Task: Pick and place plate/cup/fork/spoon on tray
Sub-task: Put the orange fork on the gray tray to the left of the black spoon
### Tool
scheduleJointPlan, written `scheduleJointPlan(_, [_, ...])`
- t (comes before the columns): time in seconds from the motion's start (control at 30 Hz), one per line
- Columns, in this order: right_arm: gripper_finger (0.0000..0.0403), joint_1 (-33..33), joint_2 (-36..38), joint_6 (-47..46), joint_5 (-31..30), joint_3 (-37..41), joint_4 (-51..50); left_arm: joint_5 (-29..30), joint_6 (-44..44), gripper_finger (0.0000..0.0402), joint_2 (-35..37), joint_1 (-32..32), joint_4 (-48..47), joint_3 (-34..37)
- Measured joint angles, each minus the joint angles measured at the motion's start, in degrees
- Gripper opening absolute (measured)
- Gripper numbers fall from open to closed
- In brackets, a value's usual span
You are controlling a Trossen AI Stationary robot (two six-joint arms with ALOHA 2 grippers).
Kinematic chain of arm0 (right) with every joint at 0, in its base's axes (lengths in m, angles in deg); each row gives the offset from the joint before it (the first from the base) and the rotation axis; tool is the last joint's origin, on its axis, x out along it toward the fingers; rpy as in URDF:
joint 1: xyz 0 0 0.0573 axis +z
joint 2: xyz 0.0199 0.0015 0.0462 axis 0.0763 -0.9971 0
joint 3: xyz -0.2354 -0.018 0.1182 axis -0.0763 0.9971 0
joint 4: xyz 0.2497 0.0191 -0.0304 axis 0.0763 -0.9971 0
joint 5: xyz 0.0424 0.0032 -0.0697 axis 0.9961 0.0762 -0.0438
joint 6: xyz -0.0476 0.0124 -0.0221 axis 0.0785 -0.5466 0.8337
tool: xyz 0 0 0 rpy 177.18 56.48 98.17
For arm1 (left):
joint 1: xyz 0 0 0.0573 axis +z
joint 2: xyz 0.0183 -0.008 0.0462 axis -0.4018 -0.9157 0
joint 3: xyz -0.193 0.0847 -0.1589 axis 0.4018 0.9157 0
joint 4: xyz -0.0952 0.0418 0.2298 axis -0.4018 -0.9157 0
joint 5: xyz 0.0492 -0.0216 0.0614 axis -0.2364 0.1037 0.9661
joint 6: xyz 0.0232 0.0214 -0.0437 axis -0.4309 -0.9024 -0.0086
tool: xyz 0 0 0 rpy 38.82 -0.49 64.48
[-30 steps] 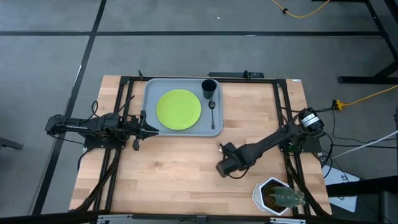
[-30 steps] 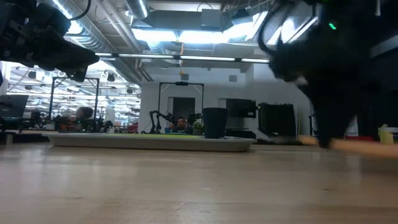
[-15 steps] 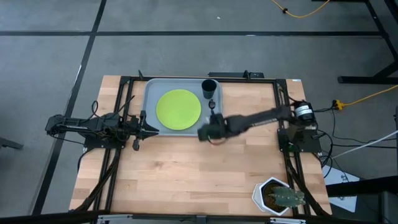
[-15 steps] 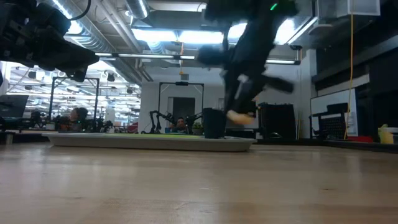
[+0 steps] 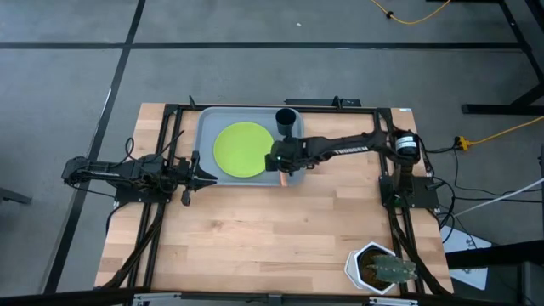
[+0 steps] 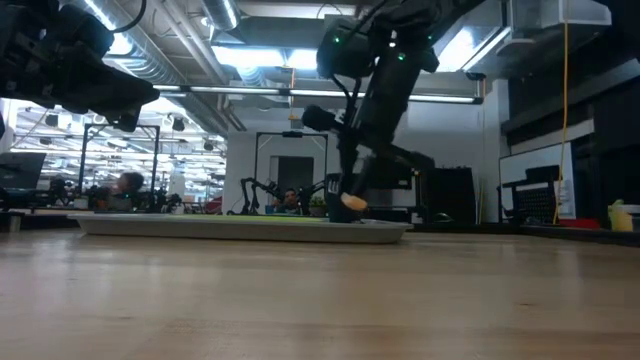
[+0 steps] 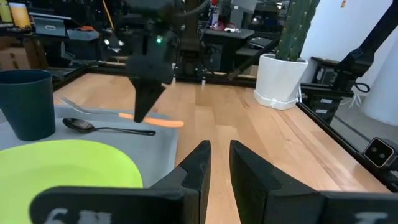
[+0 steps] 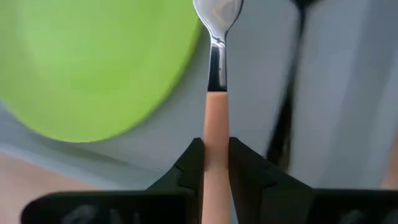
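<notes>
Right gripper (image 5: pixel 279 163): reaches across from the table's right side and hangs over the tray's right part, just beside the plate's right edge; its fingers (image 8: pixel 193 163) are clamped on the fork's orange handle.
Fork (image 8: pixel 215 93): held in the right gripper, handle between the fingers, silver tines pointing forward over the gap between plate and spoon. From the left wrist it shows roughly level, just above the tray floor (image 7: pixel 152 119); whether it touches the tray cannot be told.
Tray (image 5: pixel 204 132): lies at the table's far middle, holding plate, cup and spoon.
Plate (image 5: pixel 242 149): flat on the tray's left and middle part.
Cup (image 5: pixel 286 120): upright in the tray's far right corner.
Spoon (image 7: pixel 106 127): flat on the tray, to the right of the plate and near the cup, beside the fork.
Left gripper (image 5: pixel 204 177): waits at the table's left, just off the tray's near left corner; its fingers (image 7: pixel 198 167) stand a narrow gap apart, holding nothing.
Table (image 5: pixel 255 238): pale wood.
Cactus pot (image 5: pixel 378 267): white, at the near right corner, well apart from the tray.
</notes>
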Motion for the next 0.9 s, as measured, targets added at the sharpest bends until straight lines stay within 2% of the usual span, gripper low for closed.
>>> scheduleJointPlan(0.33, [0.0051,-2.87,-1.03,-0.29,1.52,-1.47,-1.12,0.0,-0.01,0.0053,0.0,0.0,0.0,0.0])
scheduleJointPlan(0.53, [0.0051,-4.02,-3.69,0.8,3.52,-1.56,2.05,0.0,-0.01,0.0053,0.0,-0.01,0.0,0.0])
scheduleJointPlan(0.9, [0.0051,-5.39,-4.99,1.44,3.47,-1.58,2.55,0.09,-0.01,0.0053,0.0,0.0,0.0,0.0])
